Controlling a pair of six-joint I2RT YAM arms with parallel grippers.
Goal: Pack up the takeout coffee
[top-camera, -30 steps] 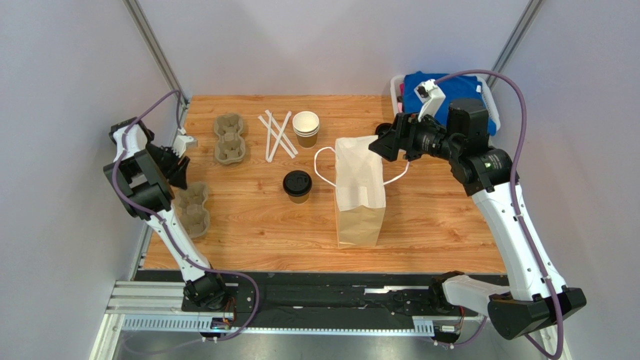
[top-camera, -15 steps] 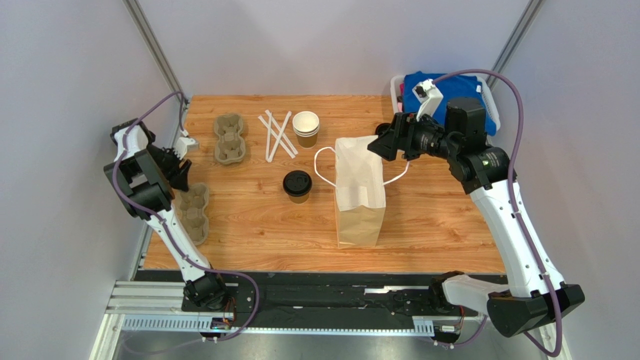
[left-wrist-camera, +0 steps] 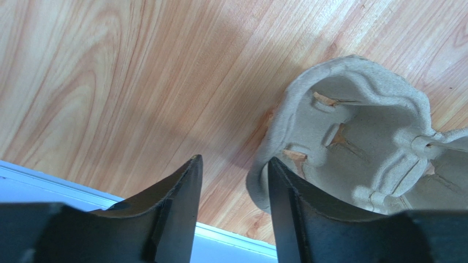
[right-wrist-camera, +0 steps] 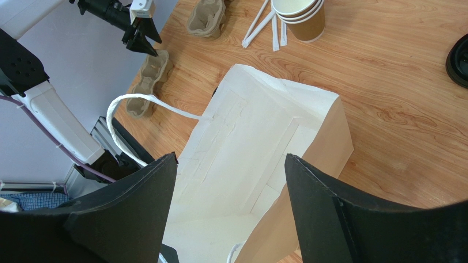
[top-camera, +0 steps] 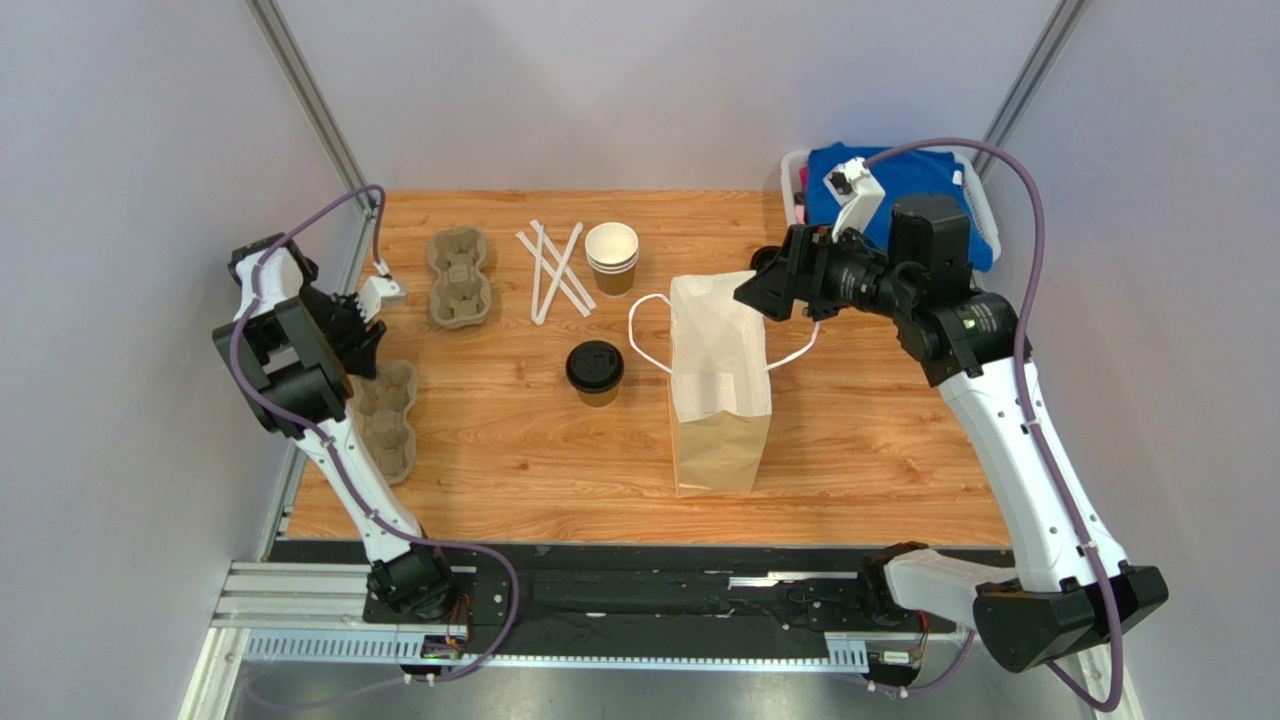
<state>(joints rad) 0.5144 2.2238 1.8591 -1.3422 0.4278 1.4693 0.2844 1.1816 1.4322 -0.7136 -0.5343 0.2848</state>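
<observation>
While wide apart, right fingers (right-wrist-camera: 127, 218) empty.

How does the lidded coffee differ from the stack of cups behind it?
The takeout coffee wears a black lid; the cup stack is open, its cream inside showing. The coffee is a single cup; the stack is several nested. The coffee stands left of the paper bag; the stack stands farther back, beside the straws. Both are brown paper, upright.

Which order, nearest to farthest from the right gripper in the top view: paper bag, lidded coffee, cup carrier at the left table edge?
1. The paper bag, its top right beside the right gripper.
2. The lidded coffee, left of the bag, mid-table.
3. The cup carrier, at the far left edge.
</observation>
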